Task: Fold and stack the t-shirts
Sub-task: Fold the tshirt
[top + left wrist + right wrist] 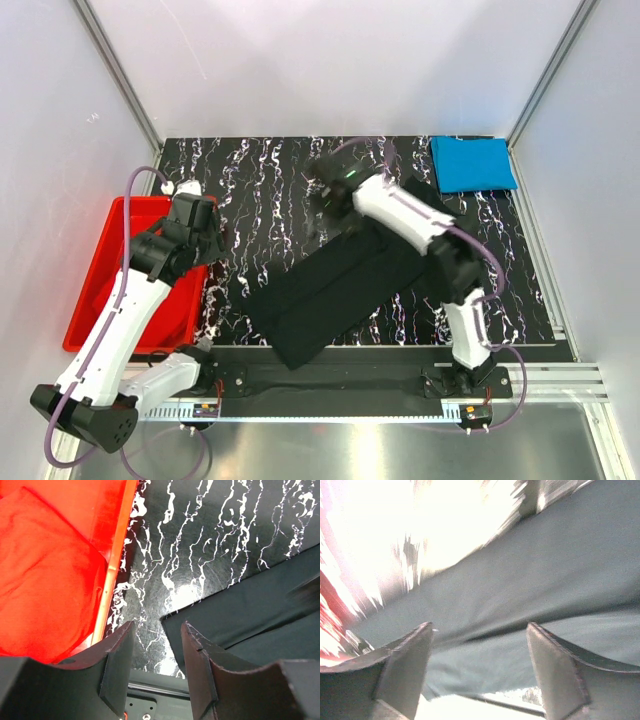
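**Item 1, black t-shirt (335, 290).** We record a long folded band lying aslant on the table (260, 190). One end sits at the near edge, left of its middle, and the other runs past the table's centre toward the blue t-shirt. The far end passes beneath the right arm and is partly hidden from above. We cannot make out sleeves or collar.

**Item 2, blue t-shirt (472, 164).** It is folded to a neat rectangle in the far right corner of the table, well apart from the black one.

**Item 3, red t-shirt (40, 580).** We see it only from the left wrist, as soft red cloth inside the red tub (116, 555), cut off by the picture's edge. From above, shirt and tub share one colour and the left arm covers much of them, so we cannot separate them there. The tub stands just beside the table's left edge.

**Item 4, left gripper (157, 630).** Its fingers are parted with nothing between them. It hangs over bare table near the left edge, between the tub's rim and a corner of the black t-shirt.

**Item 5, right gripper (480, 630).** Its fingers are spread wide over the black t-shirt, near the table's centre. The wrist view is blurred and washed with glare. We see dark cloth beyond the fingers and none pinched between them. We cannot tell whether the tips touch the cloth.
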Controlling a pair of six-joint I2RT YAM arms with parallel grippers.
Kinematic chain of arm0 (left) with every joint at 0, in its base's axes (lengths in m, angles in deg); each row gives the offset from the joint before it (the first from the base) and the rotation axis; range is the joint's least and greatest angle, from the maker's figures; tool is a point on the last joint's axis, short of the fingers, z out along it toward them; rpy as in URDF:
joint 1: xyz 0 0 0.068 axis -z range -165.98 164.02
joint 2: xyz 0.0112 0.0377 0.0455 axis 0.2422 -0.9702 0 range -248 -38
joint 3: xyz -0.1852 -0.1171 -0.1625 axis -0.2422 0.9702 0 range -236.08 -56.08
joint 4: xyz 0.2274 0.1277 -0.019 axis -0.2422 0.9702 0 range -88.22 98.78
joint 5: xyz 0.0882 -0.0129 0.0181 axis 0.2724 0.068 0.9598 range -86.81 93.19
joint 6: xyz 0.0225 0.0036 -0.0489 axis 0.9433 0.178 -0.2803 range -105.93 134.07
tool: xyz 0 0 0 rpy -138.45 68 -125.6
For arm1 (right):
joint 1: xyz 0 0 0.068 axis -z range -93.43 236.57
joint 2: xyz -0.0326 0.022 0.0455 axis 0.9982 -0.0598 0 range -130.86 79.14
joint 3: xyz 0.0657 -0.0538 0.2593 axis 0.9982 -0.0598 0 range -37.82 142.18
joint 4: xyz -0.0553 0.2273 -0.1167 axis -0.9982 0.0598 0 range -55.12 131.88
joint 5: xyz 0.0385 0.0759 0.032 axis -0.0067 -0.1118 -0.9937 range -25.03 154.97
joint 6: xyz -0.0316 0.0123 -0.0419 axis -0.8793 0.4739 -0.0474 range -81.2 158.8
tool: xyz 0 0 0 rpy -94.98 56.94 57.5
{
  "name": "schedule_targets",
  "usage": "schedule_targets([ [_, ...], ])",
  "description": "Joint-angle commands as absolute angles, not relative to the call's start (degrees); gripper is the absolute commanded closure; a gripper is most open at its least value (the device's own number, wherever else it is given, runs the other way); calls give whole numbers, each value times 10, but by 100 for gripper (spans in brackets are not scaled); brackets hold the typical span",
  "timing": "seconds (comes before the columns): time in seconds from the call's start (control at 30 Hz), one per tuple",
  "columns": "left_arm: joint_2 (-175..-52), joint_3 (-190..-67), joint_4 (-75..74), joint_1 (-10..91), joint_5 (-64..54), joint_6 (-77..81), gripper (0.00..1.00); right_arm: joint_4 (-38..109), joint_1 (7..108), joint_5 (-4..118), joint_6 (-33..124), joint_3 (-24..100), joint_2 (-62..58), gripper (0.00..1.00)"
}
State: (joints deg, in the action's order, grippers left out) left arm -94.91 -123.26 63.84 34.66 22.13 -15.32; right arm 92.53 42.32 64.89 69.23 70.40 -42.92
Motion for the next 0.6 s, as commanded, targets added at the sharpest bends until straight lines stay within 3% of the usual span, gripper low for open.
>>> schedule_targets([
  [0.0,-951,-1260,612,348,209,-149,53,949,536,763,780,744,-350,13],
  [0.13,-943,-1255,609,348,209,-150,53,975,625,779,856,745,-366,3],
  [0.57,-908,-1227,617,348,220,-146,52,981,700,863,966,736,-456,1],
])
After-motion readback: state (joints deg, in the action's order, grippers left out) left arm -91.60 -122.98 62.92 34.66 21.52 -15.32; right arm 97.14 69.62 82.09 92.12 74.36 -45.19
